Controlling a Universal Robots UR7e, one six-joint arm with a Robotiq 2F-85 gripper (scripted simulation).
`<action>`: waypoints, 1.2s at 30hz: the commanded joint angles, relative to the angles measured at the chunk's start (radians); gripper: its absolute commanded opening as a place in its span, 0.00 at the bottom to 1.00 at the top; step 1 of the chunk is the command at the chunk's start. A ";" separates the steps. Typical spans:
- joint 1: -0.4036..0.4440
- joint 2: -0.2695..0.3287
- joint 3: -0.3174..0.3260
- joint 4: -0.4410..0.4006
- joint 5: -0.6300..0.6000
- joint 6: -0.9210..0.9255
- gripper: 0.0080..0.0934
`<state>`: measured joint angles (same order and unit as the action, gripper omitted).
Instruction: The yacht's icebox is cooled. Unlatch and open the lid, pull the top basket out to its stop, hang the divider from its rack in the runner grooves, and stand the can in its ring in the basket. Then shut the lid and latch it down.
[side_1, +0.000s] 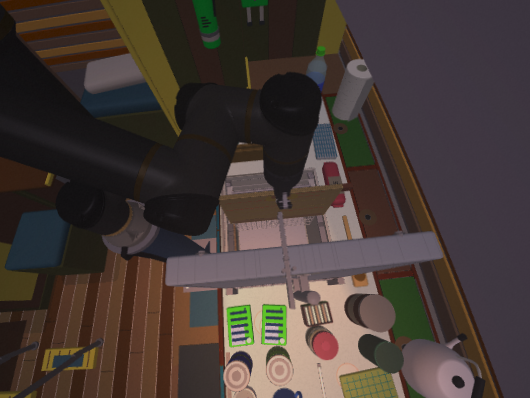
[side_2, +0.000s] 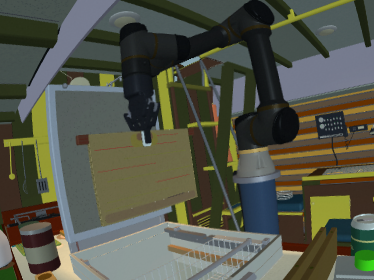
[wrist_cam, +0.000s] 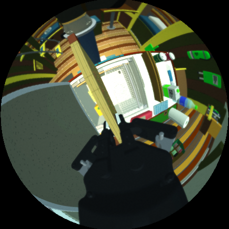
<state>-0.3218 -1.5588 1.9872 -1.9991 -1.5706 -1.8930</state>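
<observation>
The divider (side_2: 140, 172), a tan wooden panel with brown end tabs, hangs in the air above the open icebox (side_2: 175, 252). It tilts a little, its right side higher. The icebox lid (side_2: 82, 165) stands upright behind it. The wire basket (side_2: 215, 252) shows inside the icebox. From above, the divider (side_1: 280, 202) hangs over the icebox opening (side_1: 272, 215). A green-topped can (side_2: 364, 240) stands at the right on the counter. My gripper (side_2: 145, 137) is closed on the divider's top edge, seen edge-on in the wrist camera (wrist_cam: 117, 130).
The open icebox lid, seen edge-on from above, crosses above the counter at the icebox's edge. Jars, a kettle (side_1: 442, 367) and green trays (side_1: 257, 325) crowd the counter's near end. A paper roll (side_1: 352, 90) and a bottle (side_1: 316, 67) stand at the far end. A dark jar (side_2: 37, 247) stands left of the lid.
</observation>
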 joint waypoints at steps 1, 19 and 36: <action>0.000 -0.001 -0.001 -0.002 0.000 0.000 0.00; -0.001 0.017 0.026 -0.047 0.000 -0.001 0.00; -0.001 0.090 0.104 -0.198 0.000 -0.001 0.00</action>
<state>-0.3228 -1.4672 2.0929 -2.1965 -1.5708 -1.8936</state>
